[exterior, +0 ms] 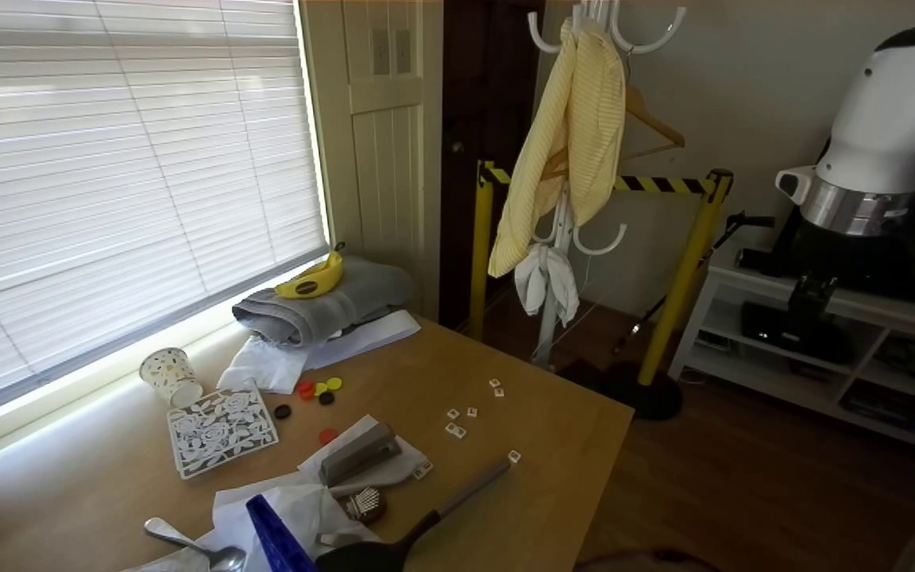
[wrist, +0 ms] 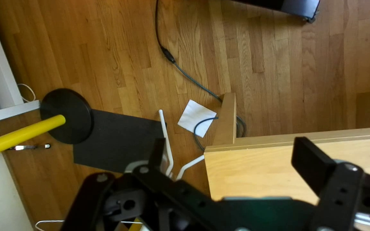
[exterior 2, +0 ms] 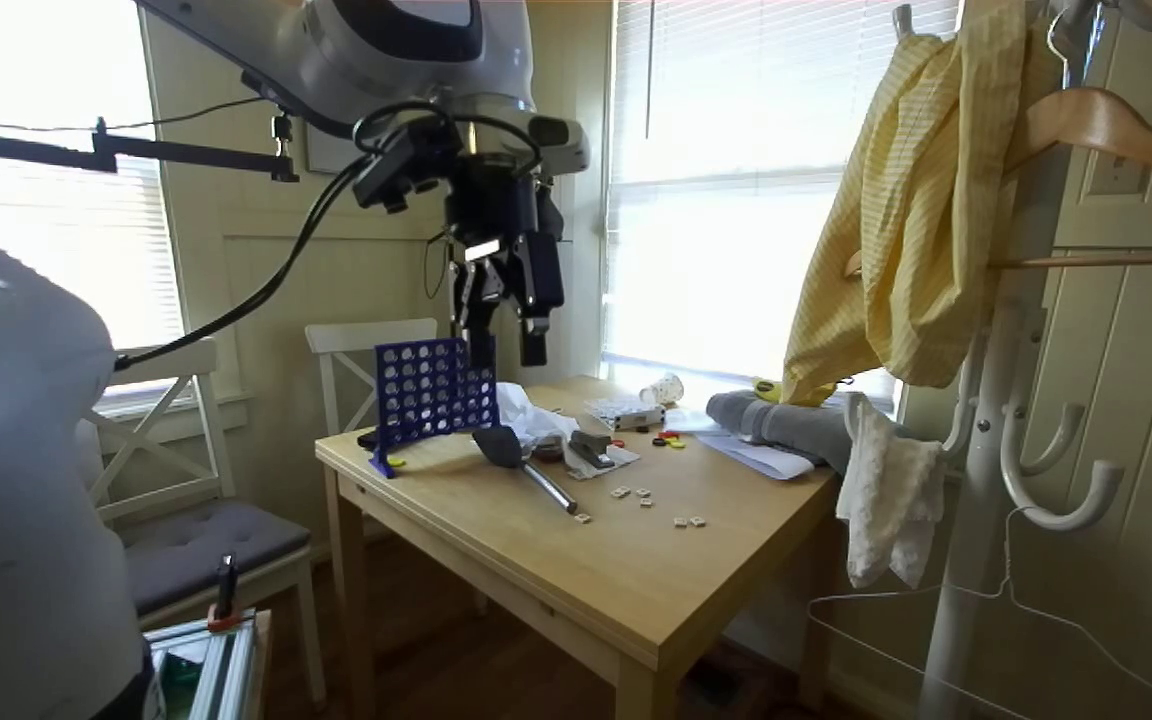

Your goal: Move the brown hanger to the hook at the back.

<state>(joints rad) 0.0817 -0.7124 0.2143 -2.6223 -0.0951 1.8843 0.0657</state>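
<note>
The black two-fingered gripper [wrist: 230, 151], nearest the wrist camera, stood wide and empty. The triangular brown wooden hanger [exterior 2: 1106, 120] hung on the white curved-hook coat rack [exterior 2: 981, 480], partly covered by yellow striped cloth [exterior 2: 921, 220]; that overlap likely risked a grasp snagging fabric.

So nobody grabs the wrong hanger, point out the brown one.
The upper wooden hanger, partly hidden by the yellow garment; the lower hanger is thin white wire instead.
</note>
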